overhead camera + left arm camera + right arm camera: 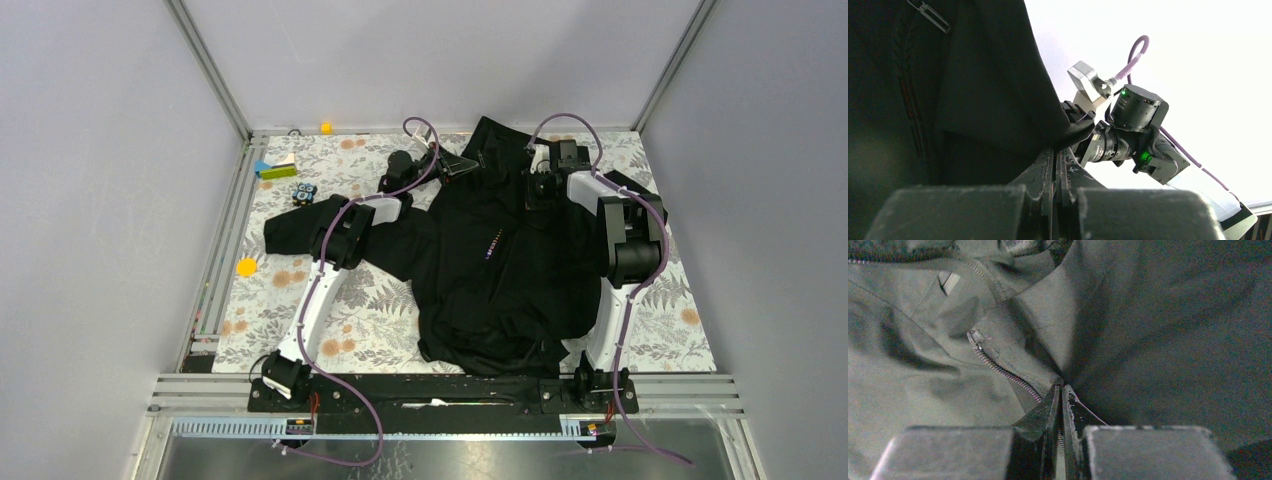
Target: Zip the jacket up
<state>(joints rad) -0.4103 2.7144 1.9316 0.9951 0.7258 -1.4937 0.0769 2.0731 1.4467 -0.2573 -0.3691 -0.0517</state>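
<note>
The black jacket [500, 270] lies spread over the middle of the table, collar at the far end, tiny coloured marks at mid-chest. My left gripper [470, 163] is shut on the jacket's collar edge at the far left of the collar and holds that fabric [998, 90] lifted; a zipper pull hangs at the top left of the left wrist view. My right gripper [538, 185] is shut on the jacket's zipper edge near the middle of the jacket's width, in from its far edge; in the right wrist view the zipper teeth [1003, 371] run into its closed fingertips [1060, 390].
A floral mat [360, 300] covers the table. A yellow disc [246, 267], a green and blue block [272, 169] and a small dark toy [304, 192] lie at the left. A yellow cube [326, 127] sits at the far edge. The right arm shows in the left wrist view [1133, 130].
</note>
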